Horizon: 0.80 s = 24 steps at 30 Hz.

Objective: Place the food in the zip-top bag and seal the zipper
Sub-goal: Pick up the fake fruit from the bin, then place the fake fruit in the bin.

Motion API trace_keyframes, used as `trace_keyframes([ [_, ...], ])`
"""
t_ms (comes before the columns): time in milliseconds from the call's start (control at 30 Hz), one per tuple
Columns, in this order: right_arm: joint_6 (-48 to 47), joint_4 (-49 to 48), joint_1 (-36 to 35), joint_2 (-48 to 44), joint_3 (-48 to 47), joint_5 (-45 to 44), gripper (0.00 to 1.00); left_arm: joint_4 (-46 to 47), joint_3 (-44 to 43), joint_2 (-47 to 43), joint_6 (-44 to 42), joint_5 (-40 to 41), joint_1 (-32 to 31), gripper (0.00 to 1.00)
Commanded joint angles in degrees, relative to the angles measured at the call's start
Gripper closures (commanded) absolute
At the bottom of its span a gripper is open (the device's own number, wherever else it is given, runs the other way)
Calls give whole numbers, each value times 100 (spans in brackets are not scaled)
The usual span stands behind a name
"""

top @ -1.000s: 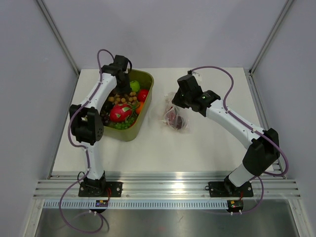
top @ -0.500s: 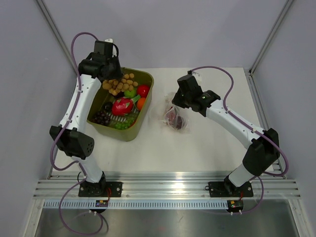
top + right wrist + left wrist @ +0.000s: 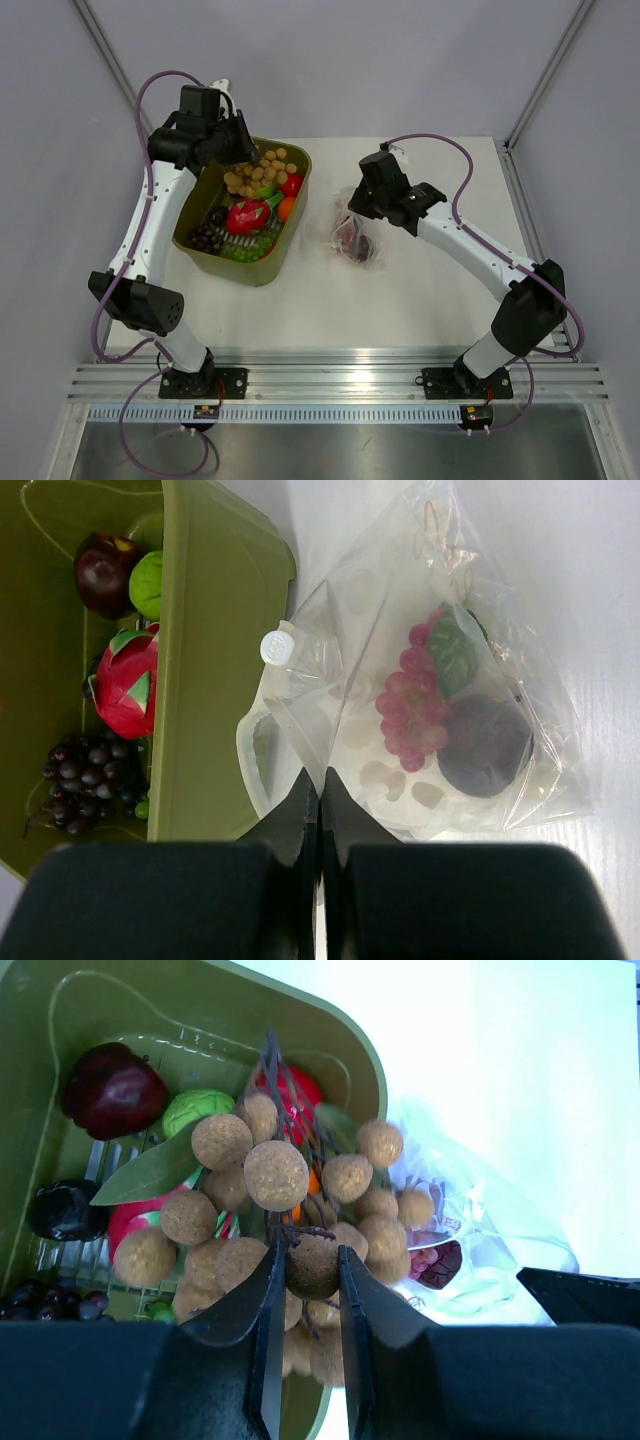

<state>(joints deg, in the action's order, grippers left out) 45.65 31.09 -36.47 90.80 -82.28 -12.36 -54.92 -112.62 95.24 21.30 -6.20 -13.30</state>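
Observation:
My left gripper (image 3: pixel 310 1260) is shut on one ball of a bunch of tan round toy fruits (image 3: pixel 277 1173), part of the food. The bunch (image 3: pixel 262 172) hangs over the far right part of the olive-green tub (image 3: pixel 290 245). The clear zip-top bag (image 3: pixel 400 600) lies on the table right of the tub. It holds a pink grape bunch (image 3: pixel 410 705) and a dark purple fruit (image 3: pixel 483 745). My right gripper (image 3: pixel 320 780) is shut on the bag's mouth edge, where the zipper (image 3: pixel 295 735) runs. In the top view this gripper (image 3: pixel 352 212) sits at the bag's (image 3: pixel 358 242) far end.
The tub (image 3: pixel 330 1020) also holds a red dragon fruit (image 3: pixel 245 218), dark grapes (image 3: pixel 205 238), a red fruit (image 3: pixel 291 184), an orange one (image 3: pixel 286 208) and green pieces (image 3: pixel 245 254). Grey walls stand at the left, the back and the right.
My left gripper has risen out of the tub with the tan bunch and carried it a little toward the back. The right arm and the bag have not moved.

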Motion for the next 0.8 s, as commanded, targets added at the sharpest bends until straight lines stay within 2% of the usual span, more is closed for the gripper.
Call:
trace_keyframes([
  [0, 14, -261, 17, -177, -60, 23, 100, 341, 82, -129, 41, -224, 20, 100],
  [167, -12, -244, 17, -256, -16, -47, 100, 368, 3, 20, 6, -172, 20, 100],
  [367, -12, -244, 17, -248, -25, -30, 100, 183, 29, -5, -144, 250, 99, 100],
  [633, -3, -288, 17, -283, 19, -21, 100, 236, 687, -488, -196, 207, 240, 100],
  [767, -3, -288, 17, -274, 19, -3, 100, 297, 1302, -884, -267, 277, 258, 100],
])
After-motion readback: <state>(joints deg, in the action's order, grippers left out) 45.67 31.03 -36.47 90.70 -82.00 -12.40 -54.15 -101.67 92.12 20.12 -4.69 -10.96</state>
